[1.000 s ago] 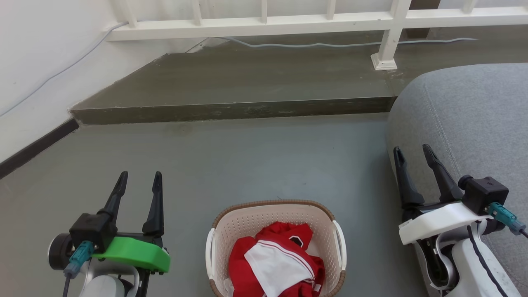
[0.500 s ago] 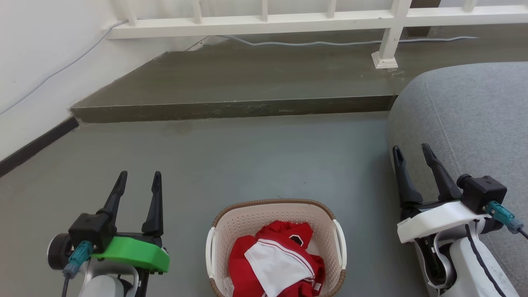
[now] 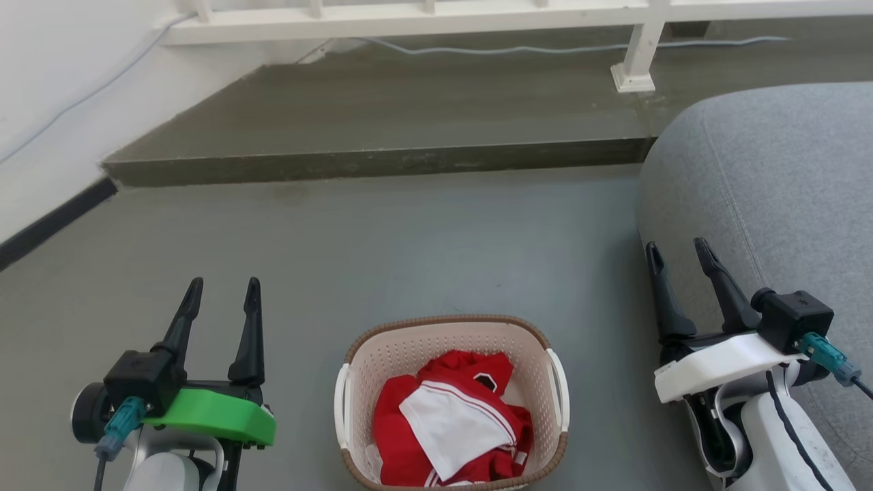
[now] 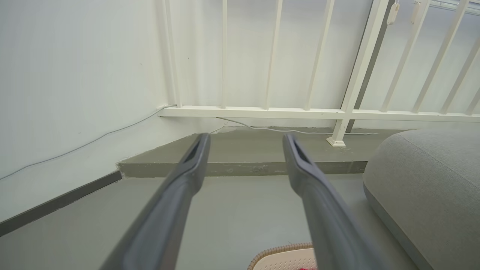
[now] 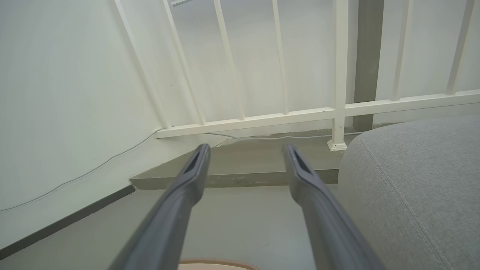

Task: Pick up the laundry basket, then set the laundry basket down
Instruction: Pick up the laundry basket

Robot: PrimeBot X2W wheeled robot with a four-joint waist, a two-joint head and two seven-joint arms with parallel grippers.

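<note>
The laundry basket [image 3: 409, 354] stands upright on the grey floor [image 3: 409, 245], holding crumpled red and white clothes [image 3: 450, 426]. Left of the basket and apart from it, the left gripper [image 3: 225, 281] hovers with its two fingers spread and nothing between them. Right of the basket, also apart, the right gripper [image 3: 676, 243] is likewise parted and empty, close against a grey cushion [image 3: 784, 191]. Beyond the basket a low step [image 3: 375, 160] rises, with a white railing [image 3: 423, 13] behind it.
</note>
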